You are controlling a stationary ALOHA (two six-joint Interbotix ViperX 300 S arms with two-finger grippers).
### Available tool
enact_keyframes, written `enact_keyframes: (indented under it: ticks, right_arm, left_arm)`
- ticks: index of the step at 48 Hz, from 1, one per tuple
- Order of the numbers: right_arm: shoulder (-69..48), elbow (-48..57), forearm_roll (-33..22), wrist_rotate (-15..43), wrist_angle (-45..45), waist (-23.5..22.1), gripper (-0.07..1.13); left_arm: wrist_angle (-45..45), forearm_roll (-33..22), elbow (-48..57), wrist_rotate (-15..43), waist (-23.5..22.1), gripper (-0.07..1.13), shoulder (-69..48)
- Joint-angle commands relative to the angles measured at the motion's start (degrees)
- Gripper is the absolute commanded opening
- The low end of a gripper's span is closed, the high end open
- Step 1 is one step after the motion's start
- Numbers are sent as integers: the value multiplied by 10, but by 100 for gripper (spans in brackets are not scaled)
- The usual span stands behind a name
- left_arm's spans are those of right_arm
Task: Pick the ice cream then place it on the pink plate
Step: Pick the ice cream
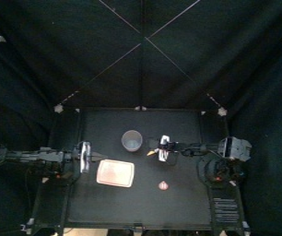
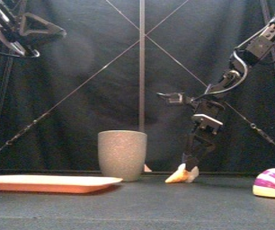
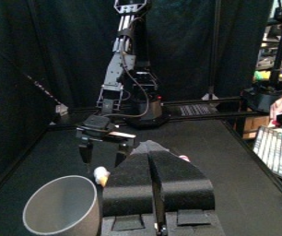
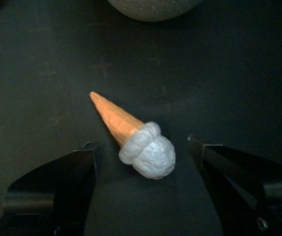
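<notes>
Grey cup (image 2: 122, 154) upright; pink striped toy (image 2: 273, 183), kind unclear.

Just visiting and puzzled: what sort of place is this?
Likely a robot practice booth: black curtains around a small black table, two robot arms above it, a toy ice cream and pink tray.

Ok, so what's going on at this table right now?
The right arm's tool is down at the table, its jaws open on either side of the ice cream, which lies on its side beside the grey cup and is not yet gripped. The pink tray has nothing on it. The left arm rests at the left, its tool shut and holding nothing.
</notes>
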Motion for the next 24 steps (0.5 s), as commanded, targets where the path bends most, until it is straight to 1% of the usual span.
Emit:
enact_keyframes:
  ticks: [1, 6, 14, 17, 24]
  right_arm:
    - [1, -17, 4, 2, -5, 5, 103]
    - [13, -18, 5, 2, -4, 13, 102]
    - [25, -23, 5, 2, -3, 11, 98]
    - [27, -24, 5, 1, -3, 11, 93]
    - [27, -25, 9, 3, -2, 12, 76]
  left_arm:
    - [-2, -1, -8, 1, 1, -4, 2]
    - [-1, 0, -8, 1, 1, -4, 2]
    - [-1, 0, -8, 1, 1, -4, 2]
    - [-1, -1, -7, 1, 2, -4, 2]
    - [-1, 0, -7, 1, 1, -4, 2]
